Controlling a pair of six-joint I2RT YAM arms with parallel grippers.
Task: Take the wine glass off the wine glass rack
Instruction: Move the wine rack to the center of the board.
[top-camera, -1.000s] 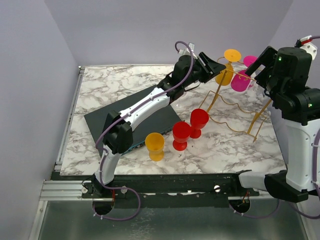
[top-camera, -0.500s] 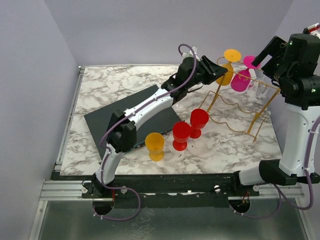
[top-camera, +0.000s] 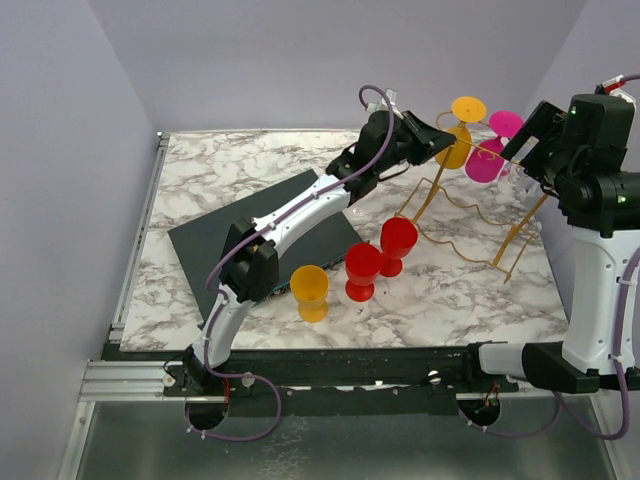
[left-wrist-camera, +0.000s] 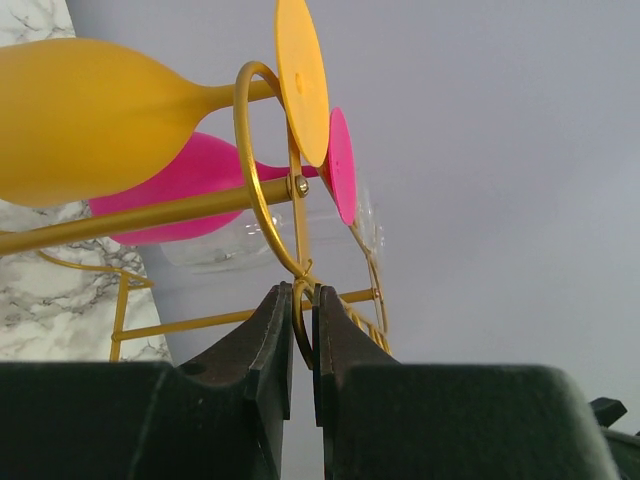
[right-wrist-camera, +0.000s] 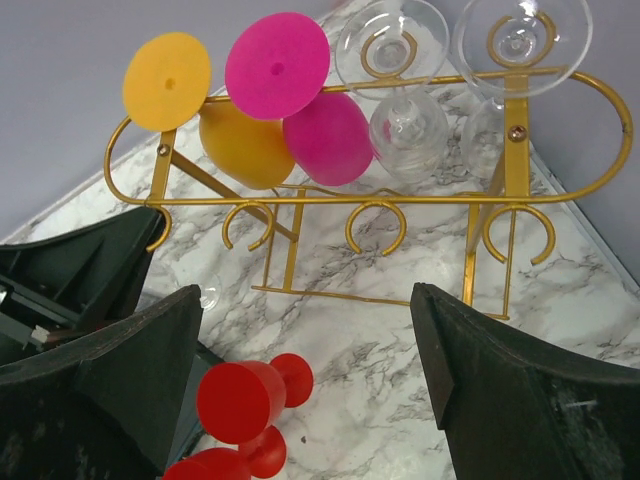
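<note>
Wine glass rack (right-wrist-camera: 440, 200): a thin gold wire frame on slanted legs, standing at the far right of the marble table (top-camera: 230, 170).
Glasses on the rack: four hang bowl-down, their feet caught on the top rails so they cannot drop. An orange glass (right-wrist-camera: 245, 150) is at the left end, a pink glass (right-wrist-camera: 325, 135) is touching it, and two clear glasses (right-wrist-camera: 405, 125) are to the right.
Left gripper (left-wrist-camera: 302, 300): reached in at the rack's left end, fingers nearly together with the gold wire of a curled scroll end (left-wrist-camera: 243, 160) between them. It appears clamped on the wire, though the pads' contact is hard to confirm.
Likely reason for that hold: pinning the light frame so it does not slide or tip when a glass is drawn along the rails.
Right gripper (right-wrist-camera: 305, 300): hovering above and just in front of the rack, fingers spread wide, touching nothing. It looks lined up with the hanging glasses, but which one it will take cannot be told.
Task progress: no glass has left the rack in this grasp yet.
Nearby on the table: two red cups (top-camera: 362, 265) and an orange cup (top-camera: 310, 290) stand upright near the front, beside a dark mat (top-camera: 215, 235), well apart from the rack.
</note>
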